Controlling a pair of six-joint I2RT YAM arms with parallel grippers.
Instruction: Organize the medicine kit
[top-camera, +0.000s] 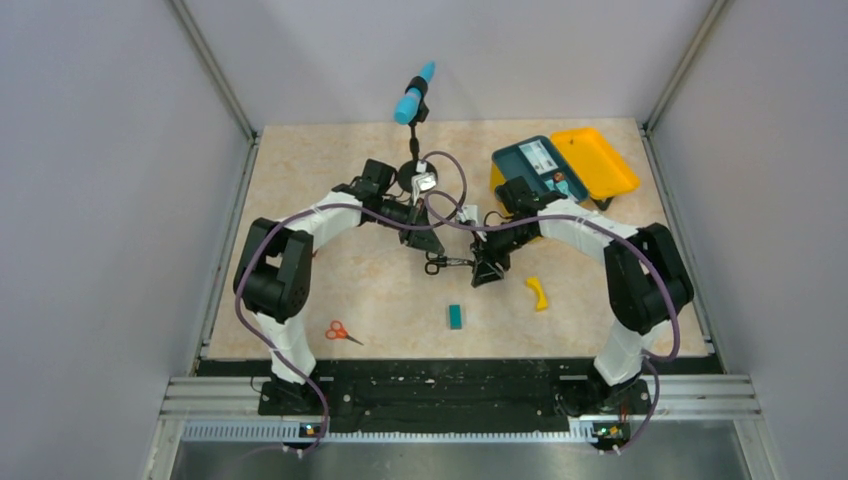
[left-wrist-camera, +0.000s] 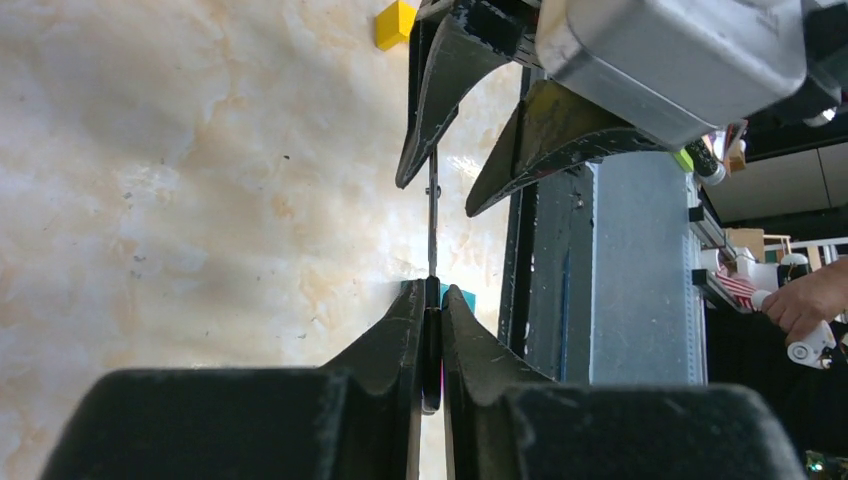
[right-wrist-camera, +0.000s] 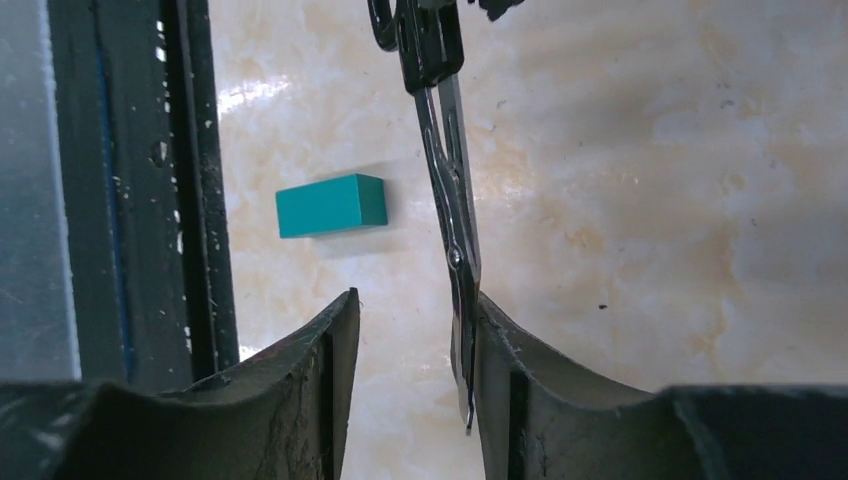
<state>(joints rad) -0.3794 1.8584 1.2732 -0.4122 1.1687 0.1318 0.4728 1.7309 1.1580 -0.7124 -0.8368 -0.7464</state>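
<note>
Evidently early, the left gripper (left-wrist-camera: 435, 297) is pinching black scissors (right-wrist-camera: 447, 170), the right gripper (right-wrist-camera: 415, 312) is gaping around their blade, and a teal block (top-camera: 456, 316) is lying outside the medicine kit (top-camera: 600, 165).

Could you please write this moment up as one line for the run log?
left tool: shut on black scissors | right tool: open around blade | kit: lid open
</note>
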